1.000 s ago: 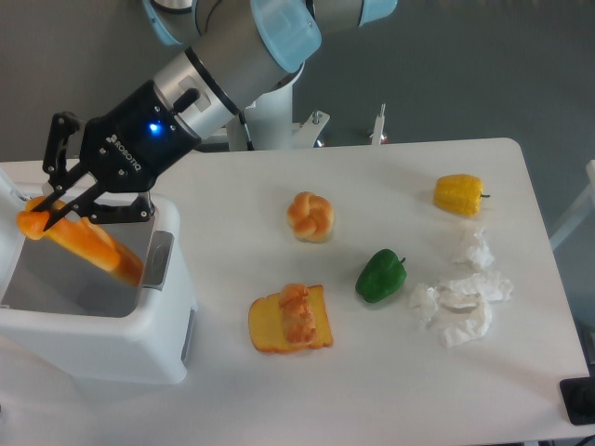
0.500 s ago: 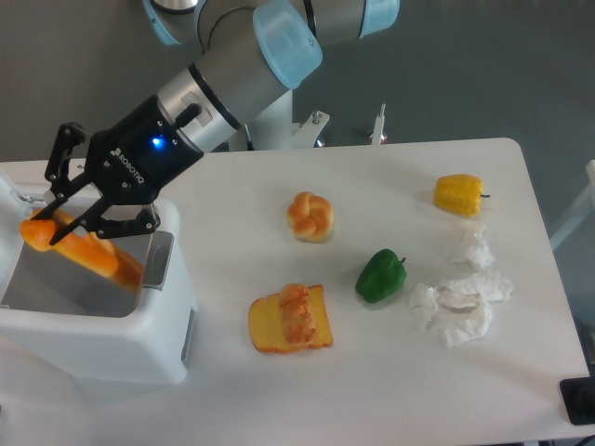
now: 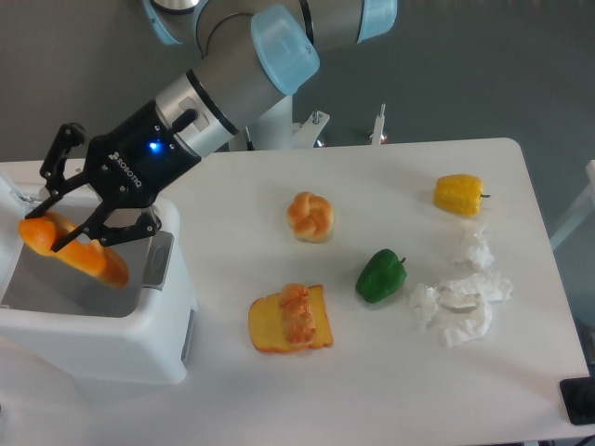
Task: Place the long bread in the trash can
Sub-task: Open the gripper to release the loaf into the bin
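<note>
You see the white rectangular counter [image 3: 279,400], then the boxy white plastic trash can [image 3: 112,348] with grey interior at its left edge. The black two-finger end effector [image 3: 58,218] hangs over the can's opening, fingers spread around the upper end of the glossy orange long bread [image 3: 79,253]; whether they touch it cannot be determined. The bread lies tilted inside the opening.

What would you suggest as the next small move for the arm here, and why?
Probably pull the end effector up and away from the trash can. Its fingers look spread, and the long bread appears blurred and tilted over the grey inside of the bin, seemingly already dropping, so there is likely nothing left to hold.
</note>
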Robot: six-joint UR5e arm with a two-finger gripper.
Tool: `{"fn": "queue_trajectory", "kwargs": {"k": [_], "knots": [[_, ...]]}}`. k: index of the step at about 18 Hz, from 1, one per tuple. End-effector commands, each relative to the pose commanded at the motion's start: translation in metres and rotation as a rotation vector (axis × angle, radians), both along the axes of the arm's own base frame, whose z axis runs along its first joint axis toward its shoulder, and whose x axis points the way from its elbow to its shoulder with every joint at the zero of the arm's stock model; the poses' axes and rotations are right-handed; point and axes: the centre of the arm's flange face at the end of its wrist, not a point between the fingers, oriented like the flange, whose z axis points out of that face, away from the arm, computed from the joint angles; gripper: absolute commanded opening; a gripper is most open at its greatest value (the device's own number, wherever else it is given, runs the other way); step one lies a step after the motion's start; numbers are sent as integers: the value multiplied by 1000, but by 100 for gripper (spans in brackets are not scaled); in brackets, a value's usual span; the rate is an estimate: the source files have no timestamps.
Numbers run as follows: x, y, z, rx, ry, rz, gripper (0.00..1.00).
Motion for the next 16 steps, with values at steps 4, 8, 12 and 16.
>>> {"fn": "queue_trajectory", "kwargs": {"k": [4,8,12,16], "knots": [[0,0,1,0,0,1,49],[1,-1,2,2,2,0,54],[1,-2,4,6,5,0,57],[2,-2,5,7,6,0,57]]}}
